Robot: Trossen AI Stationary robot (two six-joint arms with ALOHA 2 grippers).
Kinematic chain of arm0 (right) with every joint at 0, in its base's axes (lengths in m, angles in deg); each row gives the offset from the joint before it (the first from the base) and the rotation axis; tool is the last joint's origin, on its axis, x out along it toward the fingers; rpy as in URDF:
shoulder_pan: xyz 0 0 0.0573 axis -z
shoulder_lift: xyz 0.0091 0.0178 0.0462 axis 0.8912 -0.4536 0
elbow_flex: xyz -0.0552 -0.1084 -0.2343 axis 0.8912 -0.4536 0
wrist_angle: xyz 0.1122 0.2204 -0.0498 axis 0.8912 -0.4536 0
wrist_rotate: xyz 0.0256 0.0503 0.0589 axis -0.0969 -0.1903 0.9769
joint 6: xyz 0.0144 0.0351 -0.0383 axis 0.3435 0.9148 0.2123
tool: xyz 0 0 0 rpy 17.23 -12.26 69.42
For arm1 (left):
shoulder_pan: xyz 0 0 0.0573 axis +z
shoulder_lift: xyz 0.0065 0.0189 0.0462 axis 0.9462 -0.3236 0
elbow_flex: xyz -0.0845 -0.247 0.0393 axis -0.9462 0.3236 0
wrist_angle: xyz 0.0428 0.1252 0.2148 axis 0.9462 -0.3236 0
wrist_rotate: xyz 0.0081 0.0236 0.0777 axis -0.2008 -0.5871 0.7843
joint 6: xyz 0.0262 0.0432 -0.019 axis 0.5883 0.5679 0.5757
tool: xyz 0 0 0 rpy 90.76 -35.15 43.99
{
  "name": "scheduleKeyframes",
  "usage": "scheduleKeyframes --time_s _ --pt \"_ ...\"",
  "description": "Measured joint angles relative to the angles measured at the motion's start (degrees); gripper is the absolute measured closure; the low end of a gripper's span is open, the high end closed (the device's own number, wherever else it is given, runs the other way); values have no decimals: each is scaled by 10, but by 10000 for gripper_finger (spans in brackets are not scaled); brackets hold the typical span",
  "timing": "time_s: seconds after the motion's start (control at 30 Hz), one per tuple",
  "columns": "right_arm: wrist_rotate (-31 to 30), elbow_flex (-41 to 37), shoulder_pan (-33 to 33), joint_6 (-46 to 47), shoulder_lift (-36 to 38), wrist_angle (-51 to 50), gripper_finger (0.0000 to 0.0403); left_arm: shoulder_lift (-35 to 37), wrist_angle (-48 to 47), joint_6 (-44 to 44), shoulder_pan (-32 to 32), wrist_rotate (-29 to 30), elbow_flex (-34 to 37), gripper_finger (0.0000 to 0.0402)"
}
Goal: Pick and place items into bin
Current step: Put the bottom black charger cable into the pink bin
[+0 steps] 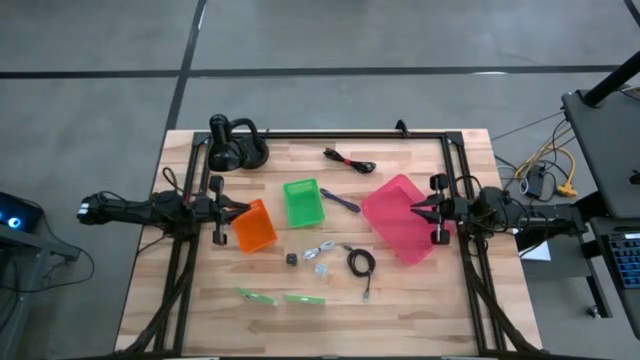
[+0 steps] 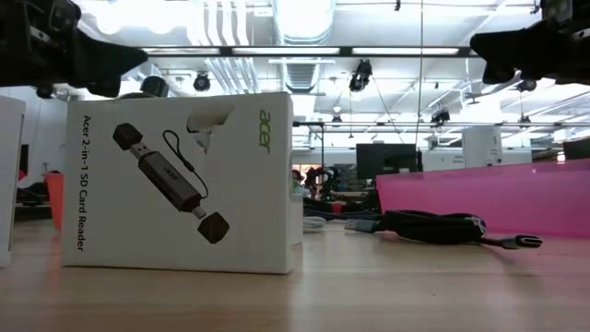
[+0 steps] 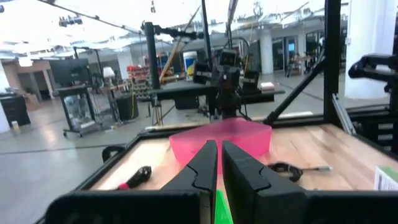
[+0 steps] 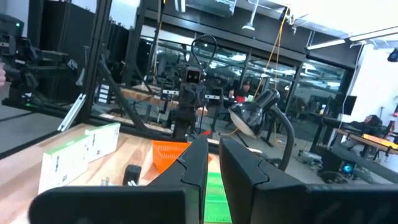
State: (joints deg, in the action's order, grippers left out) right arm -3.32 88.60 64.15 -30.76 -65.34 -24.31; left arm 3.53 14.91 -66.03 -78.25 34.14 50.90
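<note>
- Left end effector (image 1: 236,210), fingers pressed together, hovers just left of the orange bin (image 1: 254,227).
- Right end effector (image 1: 417,208), fingers nearly together and empty, hangs over the pink bin (image 1: 392,203), well right of the orange bin.

Bins (image 1: 254,229) — orange, green, pink; purple pen (image 1: 340,200); black cables (image 1: 361,264).

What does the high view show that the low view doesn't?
Only high: orange bin, green bin, purple pen, green strips, both arms whole. Only low: the printed face of an Acer card reader box. Both: pink bin, coiled black cable, left gripper and right gripper above the table.
</note>
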Motion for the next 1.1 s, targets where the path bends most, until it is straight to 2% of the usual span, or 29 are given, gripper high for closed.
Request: scheduleKeyframes --time_s 0.23,0.4,0.57,0.83,0.93,1.1 --pt "0 0 0 -28 -20 50 337 -1 4 3 0 0 0 393" --pt "-15 3 0 -31 -46 85 306 -3 44 58 0 17 0 393" --pt "-73 15 0 -33 -85 88 280 -8 76 62 0 31 0 393" --pt "-75 65 0 -36 -171 86 251 -31 78 89 0 31 -8 391" --pt "-75 91 0 -36 -207 84 246 -48 76 91 0 31 -16 375" --pt "-75 140 0 -77 -264 81 247 -76 118 109 0 35 -19 324"
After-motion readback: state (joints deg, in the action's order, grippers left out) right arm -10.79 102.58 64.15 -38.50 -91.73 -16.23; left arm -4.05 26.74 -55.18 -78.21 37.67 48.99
